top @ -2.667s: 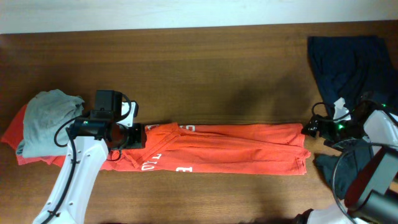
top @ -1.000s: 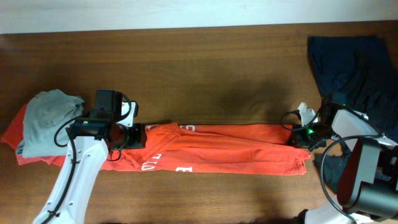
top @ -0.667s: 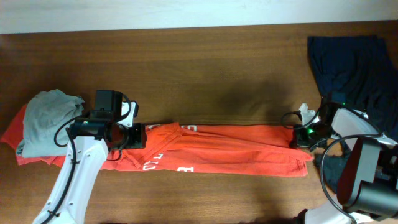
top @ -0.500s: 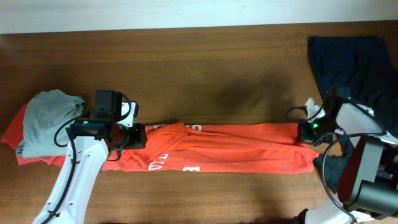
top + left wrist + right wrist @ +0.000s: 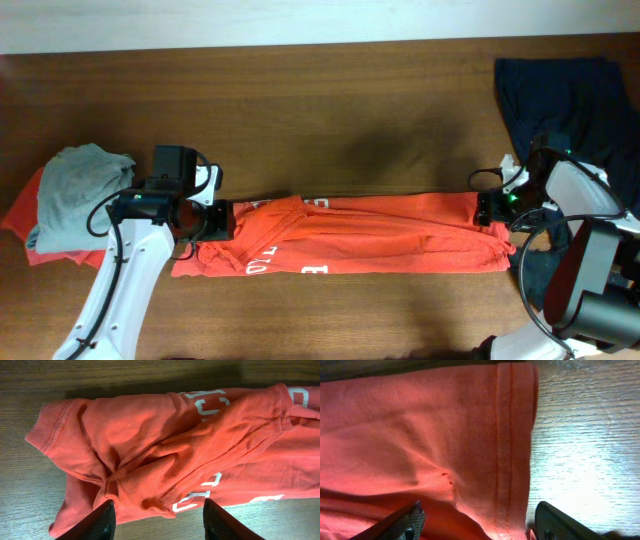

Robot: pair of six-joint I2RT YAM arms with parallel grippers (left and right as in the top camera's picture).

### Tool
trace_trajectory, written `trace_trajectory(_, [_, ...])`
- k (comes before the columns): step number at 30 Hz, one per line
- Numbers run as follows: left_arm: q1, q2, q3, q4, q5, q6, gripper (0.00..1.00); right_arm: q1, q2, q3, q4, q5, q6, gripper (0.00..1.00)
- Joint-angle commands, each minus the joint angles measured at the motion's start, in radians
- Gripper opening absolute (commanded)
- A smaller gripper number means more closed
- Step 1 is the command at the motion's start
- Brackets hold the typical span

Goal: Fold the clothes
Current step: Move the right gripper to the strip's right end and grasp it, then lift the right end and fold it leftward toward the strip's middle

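Observation:
The clothes, an orange-red T-shirt [image 5: 380, 235] with white lettering, lie as a long narrow band across the wooden table. My left gripper [image 5: 222, 220] hovers at the shirt's left end, open. In the left wrist view the left gripper [image 5: 161, 522] has its fingers wide apart over the bunched collar end of the shirt [image 5: 150, 445]. My right gripper [image 5: 487, 208] is at the shirt's right end, also open. In the right wrist view the right gripper [image 5: 480, 522] straddles the stitched hem [image 5: 505, 435], and the cloth lies loose between the fingers.
A light grey shirt [image 5: 75, 190] lies on a reddish cloth [image 5: 18, 215] at the far left. A dark navy garment [image 5: 560, 95] covers the right back corner and runs down past my right arm. The table's far edge borders a white wall.
The right gripper pulled the shirt's right end to the right, sliding the band, then opened its jaws and let go. The left arm has stayed put.

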Motion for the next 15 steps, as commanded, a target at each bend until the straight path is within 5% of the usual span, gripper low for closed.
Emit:
trace_trajectory(1, [0.004, -0.004, -0.001, -0.003, -0.008, -0.009, 0.56, -0.058, 0.003, 0.011, -0.018, -0.137, -0.118, 0.77])
trace_trajectory(5, [0.004, -0.004, -0.001, -0.003, -0.008, -0.009, 0.56, -0.174, 0.005, 0.011, -0.025, -0.253, -0.189, 0.87])
trace_trajectory(15, [0.004, -0.004, -0.001, -0.006, -0.008, -0.009, 0.56, -0.219, 0.202, 0.011, -0.027, -0.411, -0.262, 0.84])
